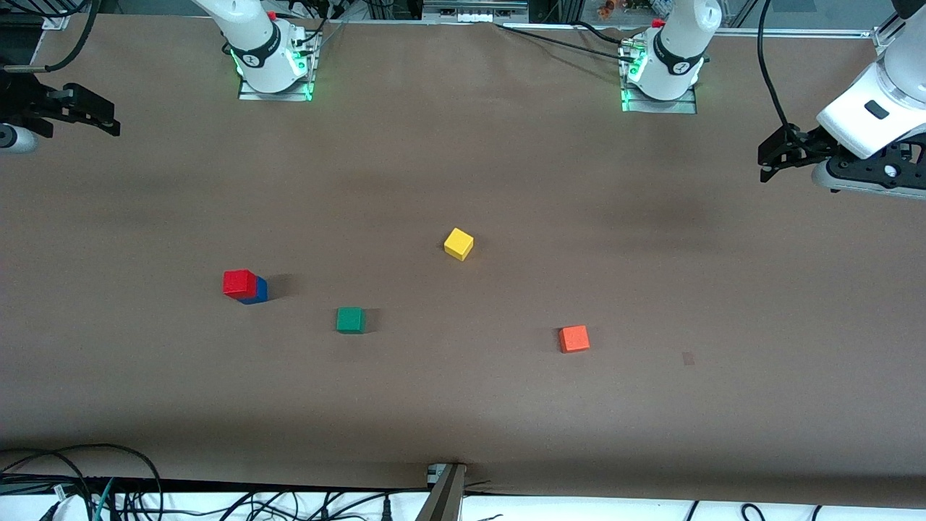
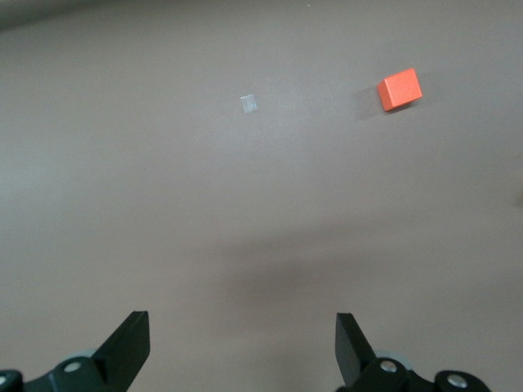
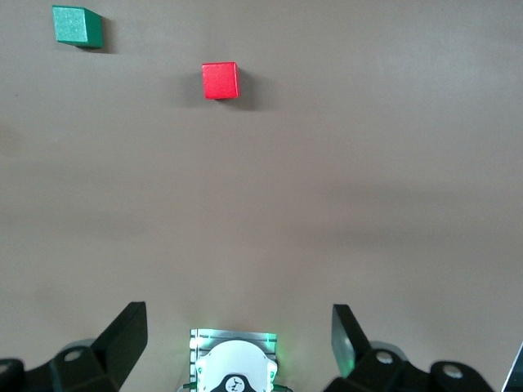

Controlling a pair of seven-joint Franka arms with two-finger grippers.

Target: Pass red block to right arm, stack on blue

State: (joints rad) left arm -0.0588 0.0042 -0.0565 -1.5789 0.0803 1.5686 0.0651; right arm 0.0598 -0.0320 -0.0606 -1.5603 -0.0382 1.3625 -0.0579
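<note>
The red block (image 1: 239,282) sits on top of the blue block (image 1: 259,292), toward the right arm's end of the table. The right wrist view shows only the red block (image 3: 221,80); the blue one under it is hidden there. My right gripper (image 1: 116,119) hangs open and holds nothing, up in the air at its own end of the table, with its fingers spread wide (image 3: 239,322). At the other end, my left gripper (image 1: 764,165) is open too, with only bare table between its fingers (image 2: 243,331).
A green cube (image 1: 350,320) lies beside the stack, a yellow cube (image 1: 459,244) near the middle, and an orange cube (image 1: 574,339) toward the left arm's end. A small pale tape mark (image 1: 688,358) lies beside the orange cube.
</note>
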